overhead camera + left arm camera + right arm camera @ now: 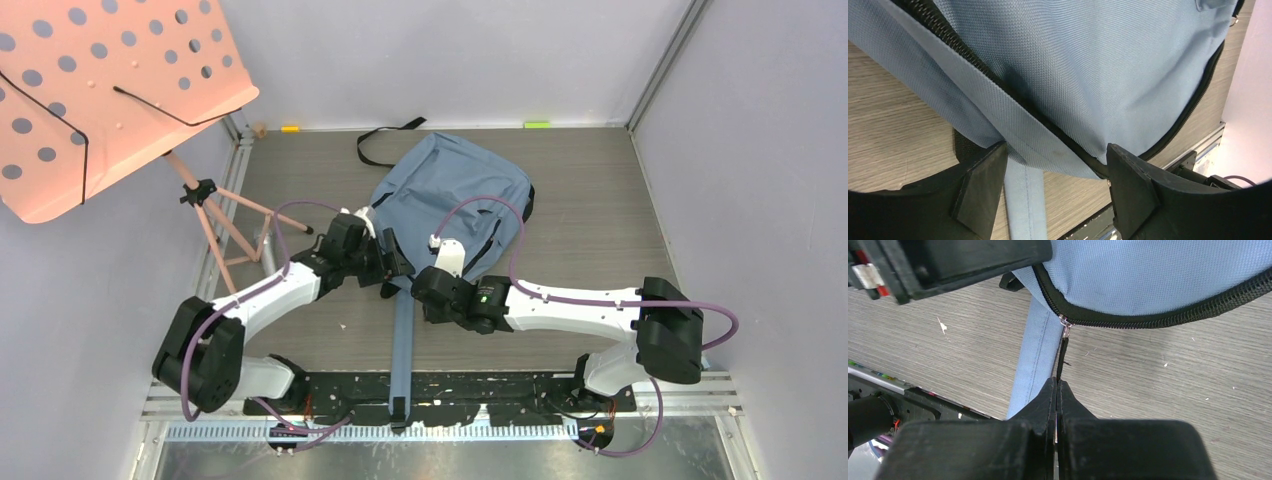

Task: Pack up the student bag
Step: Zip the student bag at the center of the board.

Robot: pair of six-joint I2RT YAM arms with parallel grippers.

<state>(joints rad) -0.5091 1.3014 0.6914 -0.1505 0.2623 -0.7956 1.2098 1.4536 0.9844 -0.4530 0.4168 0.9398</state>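
Observation:
The student bag (450, 190), a grey-blue backpack with black zippers, lies flat at mid-table. One long blue strap (403, 340) runs toward the near edge. My left gripper (395, 268) is open at the bag's near corner. In the left wrist view (1055, 155) its jaws straddle the bag's edge (1088, 65) and zipper (973, 55) without closing on them. My right gripper (420, 290) is shut on the black zipper pull (1063, 352). In the right wrist view (1056, 382) the pull hangs from the slider at the bag's corner (1158, 270).
A pink perforated music stand (100, 90) overhangs the far left, with tripod legs (225, 225) on the table. The bag's black webbing end (385, 135) lies at the back. A black rail (450, 395) runs along the near edge.

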